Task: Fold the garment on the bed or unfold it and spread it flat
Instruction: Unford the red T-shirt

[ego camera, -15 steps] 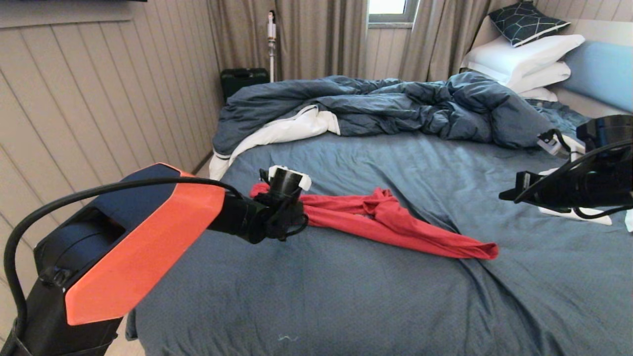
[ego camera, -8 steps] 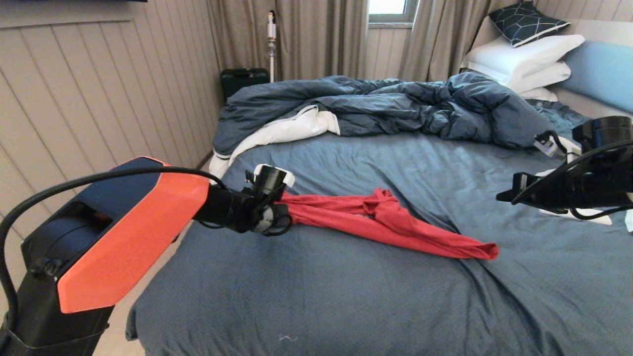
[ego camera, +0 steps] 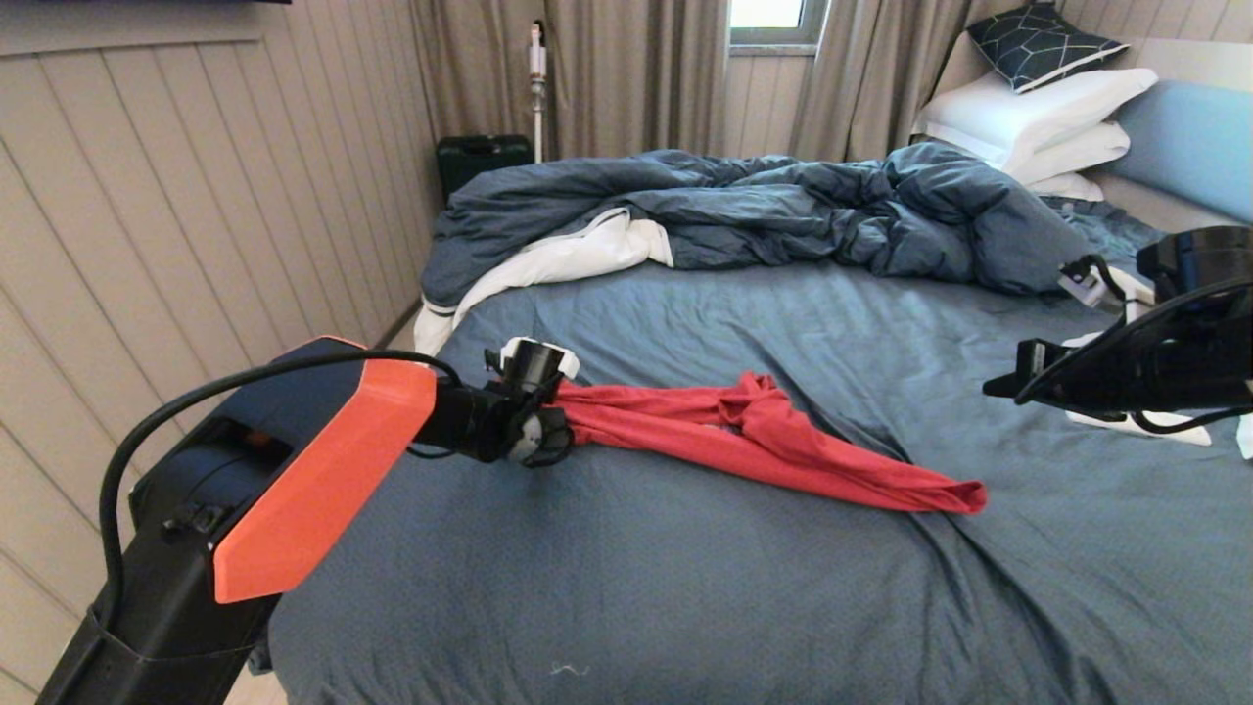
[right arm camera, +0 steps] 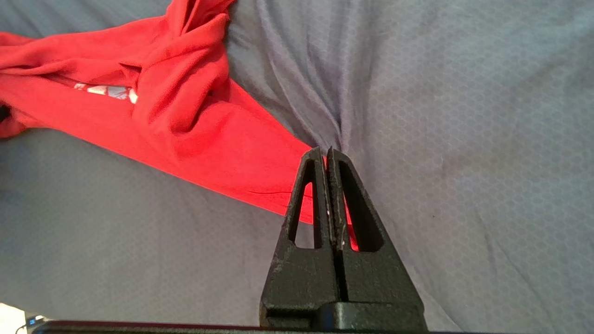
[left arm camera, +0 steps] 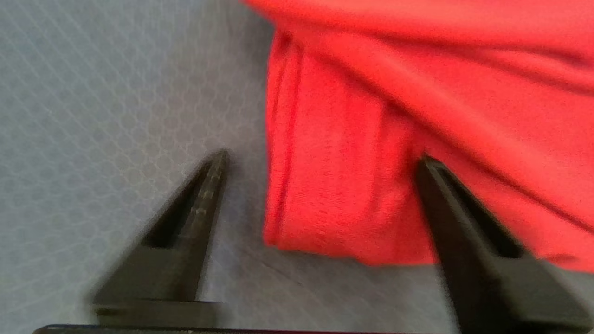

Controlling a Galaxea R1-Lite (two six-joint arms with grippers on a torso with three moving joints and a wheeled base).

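The red garment (ego camera: 783,446) lies bunched into a long twisted strip across the middle of the bed (ego camera: 685,607). A bit of its white print (right arm camera: 106,90) shows in a fold. My left gripper (ego camera: 541,419) is low at the strip's left end. It is open, and in the left wrist view (left arm camera: 323,157) the end of the garment (left arm camera: 352,139) lies between its spread fingers, on the sheet. My right gripper (ego camera: 1008,382) hovers above the bed to the right of the strip's other end. It is shut (right arm camera: 326,150) with nothing in it, and the garment (right arm camera: 199,130) lies below it.
A crumpled dark blue duvet (ego camera: 783,211) with white lining fills the far side of the bed. White pillows (ego camera: 1038,117) and the light-blue headboard (ego camera: 1194,137) are at the far right. A panelled wall (ego camera: 196,196) runs along the left, close to my left arm.
My left gripper has shifted a little to the left at the garment's left end, and the left forearm has swung. The garment and the right arm have hardly moved.
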